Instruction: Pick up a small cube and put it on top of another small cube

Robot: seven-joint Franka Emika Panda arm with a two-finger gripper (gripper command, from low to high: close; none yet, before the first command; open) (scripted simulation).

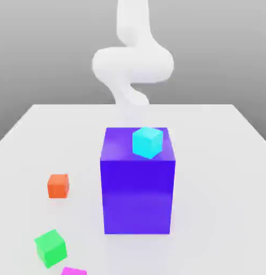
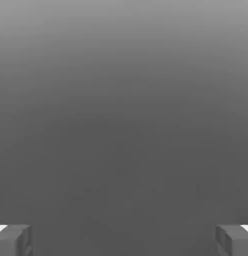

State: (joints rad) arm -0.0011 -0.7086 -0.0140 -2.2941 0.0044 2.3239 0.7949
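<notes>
A small cyan cube [image 1: 147, 142] rests on top of a tall purple-blue block [image 1: 137, 182] in the middle of the white table. A small orange-red cube [image 1: 58, 186] lies on the table at the exterior view's left. Nearer the front, a green cube [image 1: 50, 247] sits on the table, and a magenta cube [image 1: 74, 271] is cut off by the lower edge. My white arm [image 1: 132, 64] curls above the far side of the table, behind the block. In the hand view my gripper [image 2: 124, 241] is open, its fingertips [image 2: 13, 240] far apart with only plain grey between them.
The white table [image 1: 221, 161] stretches wide on the exterior view's right of the tall block. The block stands between the arm and the cubes near the front left.
</notes>
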